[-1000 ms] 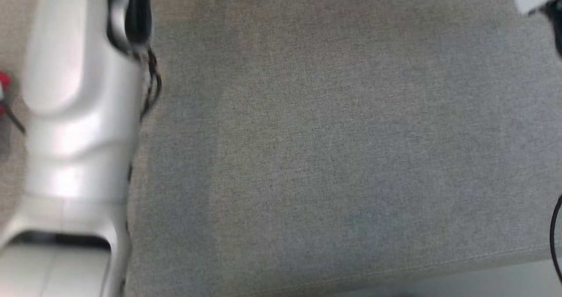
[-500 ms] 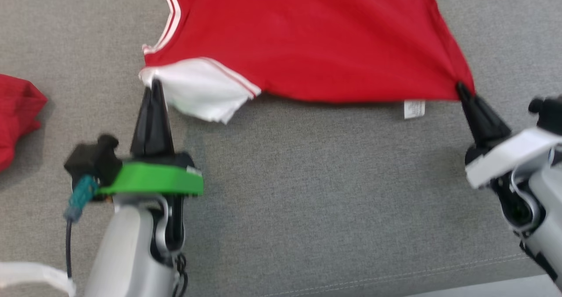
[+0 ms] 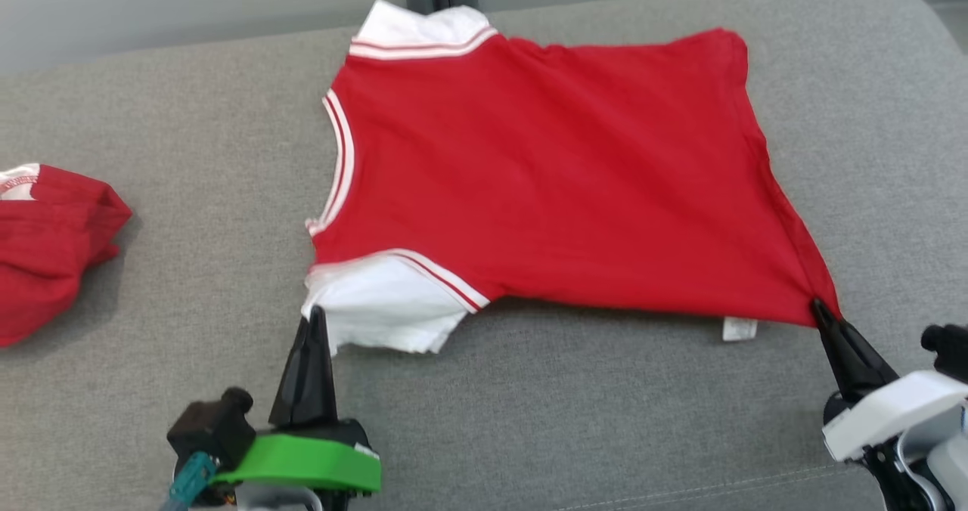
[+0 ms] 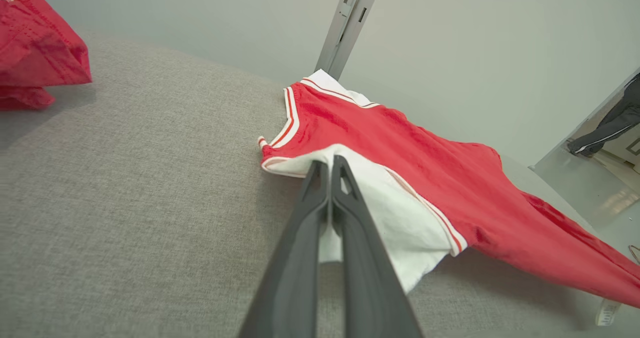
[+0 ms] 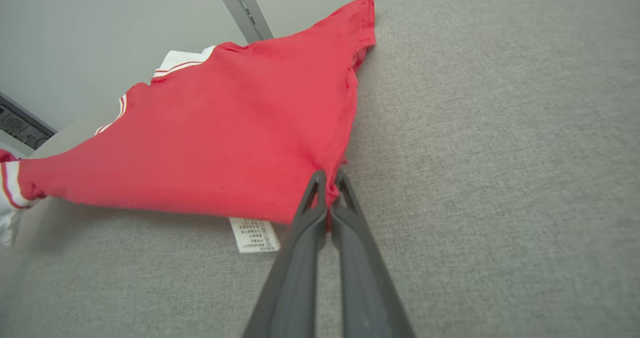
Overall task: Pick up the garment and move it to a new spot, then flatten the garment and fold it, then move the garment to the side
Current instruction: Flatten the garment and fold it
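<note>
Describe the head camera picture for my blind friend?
A red T-shirt with white sleeves lies spread on a gray cushion, its near sleeve pinched by the left gripper and a hem corner by the right gripper. Another red garment sits bunched at the left.

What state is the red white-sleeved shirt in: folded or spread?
Spread: the red white-sleeved shirt lies open across the grey cushion, sleeves out.

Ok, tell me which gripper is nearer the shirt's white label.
Right. The right gripper pinches the shirt at the hem corner just beside the label; the left gripper is shut on the white sleeve, at the other end of that edge.
</note>
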Robot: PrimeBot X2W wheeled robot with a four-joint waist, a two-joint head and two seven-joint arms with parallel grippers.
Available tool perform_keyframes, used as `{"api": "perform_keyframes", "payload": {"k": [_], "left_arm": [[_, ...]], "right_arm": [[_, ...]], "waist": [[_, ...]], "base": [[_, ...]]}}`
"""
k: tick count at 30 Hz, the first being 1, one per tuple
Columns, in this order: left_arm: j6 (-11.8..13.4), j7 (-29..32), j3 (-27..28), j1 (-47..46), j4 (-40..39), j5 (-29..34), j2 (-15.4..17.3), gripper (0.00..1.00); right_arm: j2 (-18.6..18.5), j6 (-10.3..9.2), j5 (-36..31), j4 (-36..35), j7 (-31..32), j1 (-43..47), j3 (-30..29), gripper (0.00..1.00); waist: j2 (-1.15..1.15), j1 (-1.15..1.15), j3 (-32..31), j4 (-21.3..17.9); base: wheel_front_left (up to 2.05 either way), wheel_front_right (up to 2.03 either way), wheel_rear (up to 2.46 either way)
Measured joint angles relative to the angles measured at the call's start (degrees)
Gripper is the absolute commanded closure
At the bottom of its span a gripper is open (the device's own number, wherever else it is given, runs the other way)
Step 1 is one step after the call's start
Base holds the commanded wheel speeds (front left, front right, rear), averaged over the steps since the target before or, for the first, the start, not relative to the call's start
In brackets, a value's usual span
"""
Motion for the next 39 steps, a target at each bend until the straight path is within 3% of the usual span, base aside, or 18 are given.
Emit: {"api": "perform_keyframes", "payload": {"k": [8, 17, 28, 39], "left_arm": [[0.03, 0.02, -1.07, 5.38, -0.12, -0.01, 0.1, 1.0], [-1.12, 0.59, -3.22, 6.66, 2.67, -0.34, 0.22, 1.0], [-3.22, 2.33, -4.13, -3.21, 5.22, 0.01, 0.77, 1.0], [-4.98, 3.91, -4.36, -16.63, 14.06, 0.54, 1.37, 1.0]], "right_arm": [[0.55, 0.0, -1.97, -1.51, 1.63, 7.48, -4.26, 1.0], [4.2, -0.01, -4.74, -3.81, 5.65, 9.73, -6.79, 1.0], [5.71, -0.01, -6.83, -5.27, 10.11, 6.69, -8.66, 1.0], [5.58, -0.01, -5.04, -2.18, 13.06, -1.77, -8.62, 1.0]], "waist": [[0.0, 0.0, -3.27, 0.69], [0.0, 0.0, -4.92, 0.8], [0.0, 0.0, -3.19, -0.29], [0.0, 0.0, 0.63, -0.92]], "base": [[0.0, 0.0, 0.0], [0.0, 0.0, 0.0], [0.0, 0.0, 0.0], [0.0, 0.0, 0.0]]}}
